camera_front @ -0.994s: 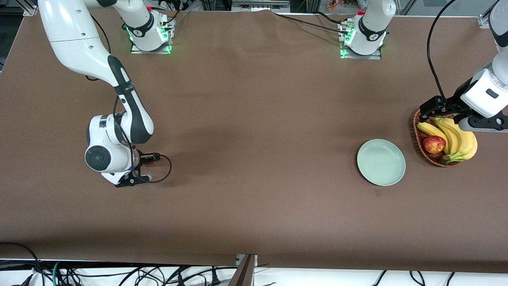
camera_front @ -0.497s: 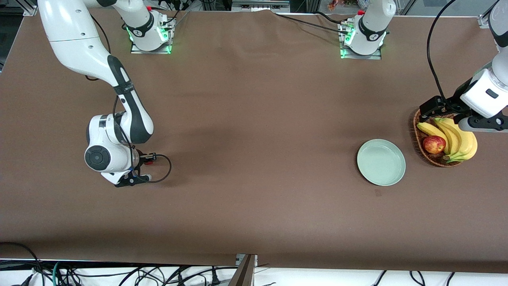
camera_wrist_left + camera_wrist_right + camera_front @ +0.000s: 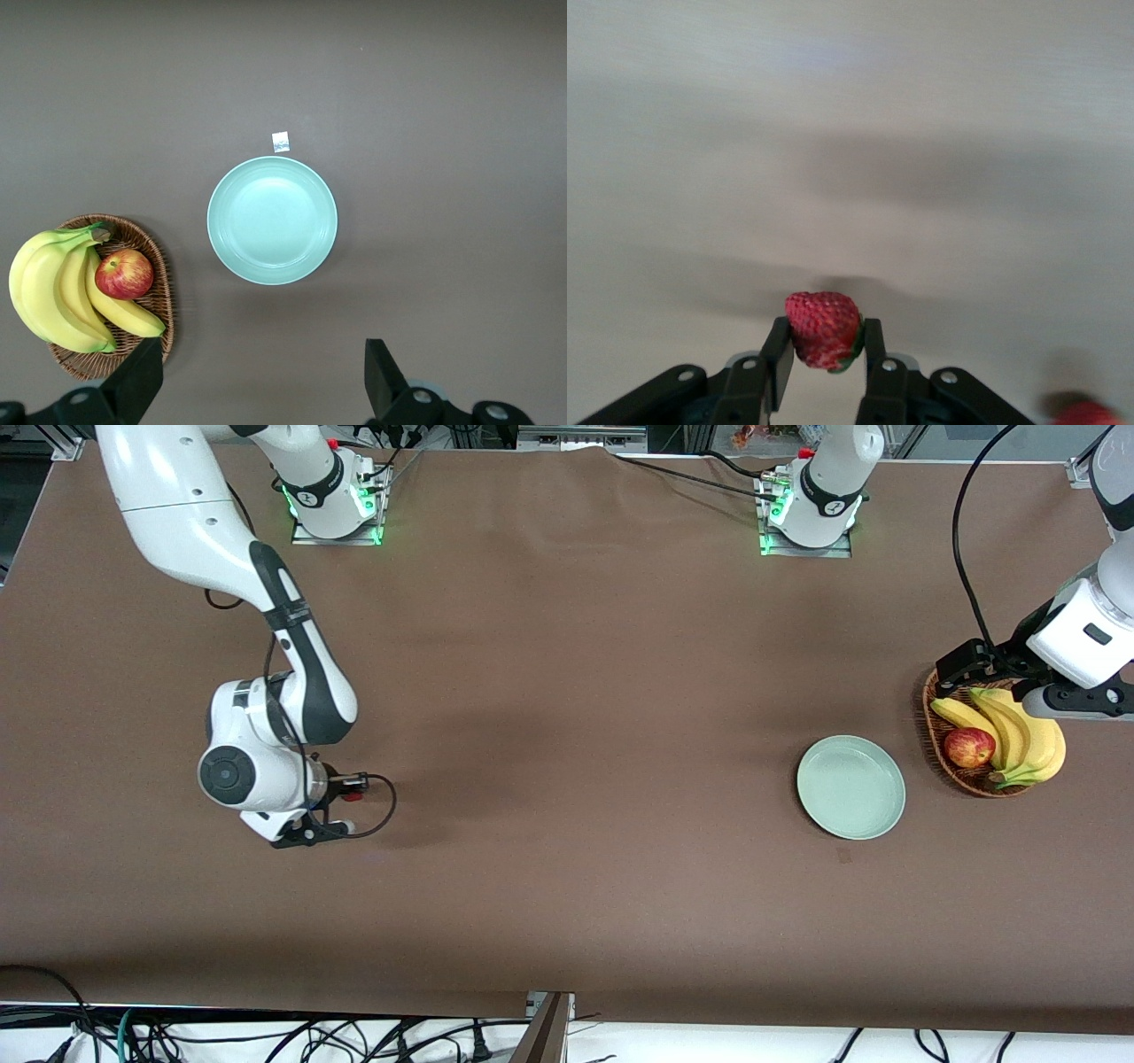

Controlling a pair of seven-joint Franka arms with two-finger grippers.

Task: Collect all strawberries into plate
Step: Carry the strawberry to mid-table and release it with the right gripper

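My right gripper (image 3: 824,341) is shut on a red strawberry (image 3: 823,329) with a green leafy top, held just above the brown table toward the right arm's end. A second strawberry (image 3: 1085,413) lies blurred on the table close by. The pale mint-green plate (image 3: 851,786) sits bare toward the left arm's end and shows in the left wrist view too, plate (image 3: 272,220). My left gripper (image 3: 261,382) hangs open high above the table beside the basket, with nothing between its fingers (image 3: 142,376).
A brown wicker basket (image 3: 932,717) with bananas (image 3: 1028,735) and a red apple (image 3: 969,747) stands beside the plate at the left arm's end. A small white tag (image 3: 281,142) lies by the plate's rim. A black cable (image 3: 383,815) loops from the right wrist.
The right arm's hand has shifted a little toward the plate's end of the table and slightly nearer the front camera. The left arm has not moved.
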